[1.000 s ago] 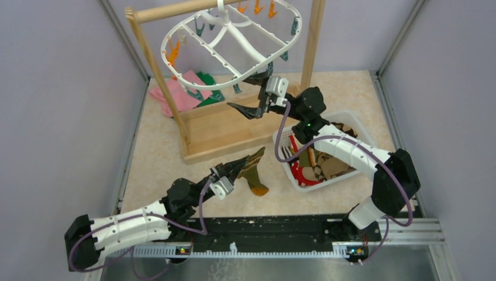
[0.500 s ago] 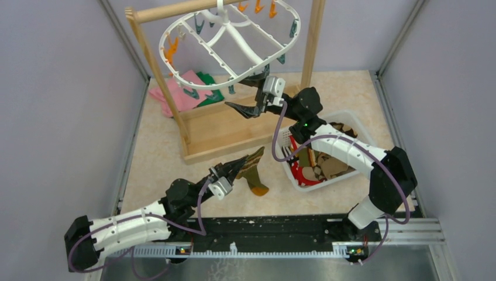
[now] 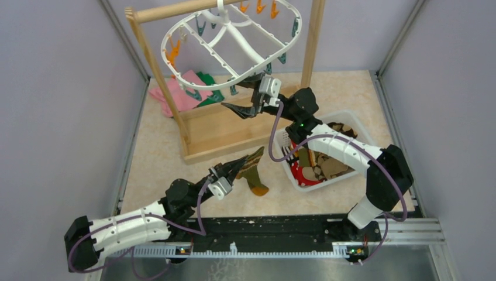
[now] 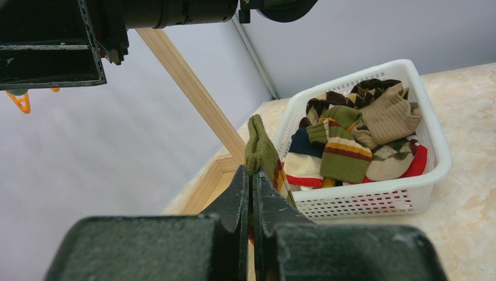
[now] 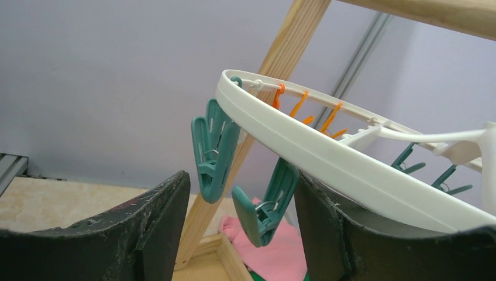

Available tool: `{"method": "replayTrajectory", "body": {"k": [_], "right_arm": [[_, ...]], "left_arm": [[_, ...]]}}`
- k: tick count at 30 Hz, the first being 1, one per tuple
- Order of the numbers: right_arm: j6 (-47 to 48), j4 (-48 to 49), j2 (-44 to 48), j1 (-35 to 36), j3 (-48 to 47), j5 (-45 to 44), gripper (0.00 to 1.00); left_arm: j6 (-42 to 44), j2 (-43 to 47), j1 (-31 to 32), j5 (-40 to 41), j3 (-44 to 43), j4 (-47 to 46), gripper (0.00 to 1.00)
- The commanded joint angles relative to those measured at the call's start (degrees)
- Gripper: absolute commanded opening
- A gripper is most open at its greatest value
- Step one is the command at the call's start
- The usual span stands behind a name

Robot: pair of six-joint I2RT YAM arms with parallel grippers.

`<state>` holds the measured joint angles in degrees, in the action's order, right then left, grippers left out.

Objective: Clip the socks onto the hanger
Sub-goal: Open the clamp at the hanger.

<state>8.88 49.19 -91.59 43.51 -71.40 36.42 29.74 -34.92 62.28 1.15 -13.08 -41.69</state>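
The white oval hanger (image 3: 237,36) hangs from the wooden pole, with teal and orange clips on its rim. My right gripper (image 3: 245,96) is open just under the near rim. In the right wrist view (image 5: 241,181) a teal clip (image 5: 266,205) hangs between its jaws below the rim (image 5: 327,152), touching neither that I can see. My left gripper (image 3: 243,162) is shut on an olive-brown sock with orange stripes (image 3: 254,172), which hangs down towards the table beside the basket. The left wrist view (image 4: 252,172) shows this sock (image 4: 261,149) pinched at the tips. More socks (image 4: 351,140) lie in the basket.
The white slotted basket (image 3: 345,117) stands right of centre, under the right arm. The wooden rack's base (image 3: 222,132) lies between both grippers. Pink and green folded cloths (image 3: 181,91) lie at the back left. Grey walls close in the sides.
My right gripper has moved slightly left, closer under the hanger's near rim, and the hanger has swayed a little. The left arm and its sock have not moved.
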Motion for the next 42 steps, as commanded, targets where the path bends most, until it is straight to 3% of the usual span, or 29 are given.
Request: {"method": "replayTrajectory", "body": {"k": [1, 12, 27, 28, 30, 31, 37, 42], "right_arm": [[-0.8, 2.81, -0.41, 0.92, -3.6, -0.47, 0.65], [-0.8, 2.8, -0.6, 1.0, -3.84, -0.3, 0.61], [-0.84, 2.93, -0.52, 1.13, -3.56, -0.22, 0.46], [-0.84, 2.93, -0.56, 1.14, -3.52, -0.21, 0.44], [-0.8, 3.01, -0.58, 1.06, -3.56, -0.42, 0.25], [-0.87, 3.09, -0.64, 1.07, -3.56, -0.77, 0.21], [-0.93, 3.27, -0.47, 1.12, -3.25, -1.2, 0.02], [-1.55, 3.37, -0.17, 1.13, -2.74, -1.49, 0.0]], "left_arm": [[0.06, 1.48, -0.12, 0.28, -0.73, -1.06, 0.0], [0.06, 1.68, -0.08, 0.37, -0.67, -1.02, 0.0], [0.06, 1.56, -0.1, 0.47, -0.56, -1.07, 0.0], [0.1, 1.64, -0.14, 0.46, -0.54, -1.07, 0.0], [0.06, 1.61, -0.1, 0.43, -0.54, -1.02, 0.0], [0.06, 1.66, -0.14, 0.47, -0.54, -1.02, 0.0], [0.01, 1.87, -0.13, 0.48, -0.54, -0.93, 0.0], [-0.54, 1.08, -0.13, 3.38, -0.98, -0.89, 0.0]]}}
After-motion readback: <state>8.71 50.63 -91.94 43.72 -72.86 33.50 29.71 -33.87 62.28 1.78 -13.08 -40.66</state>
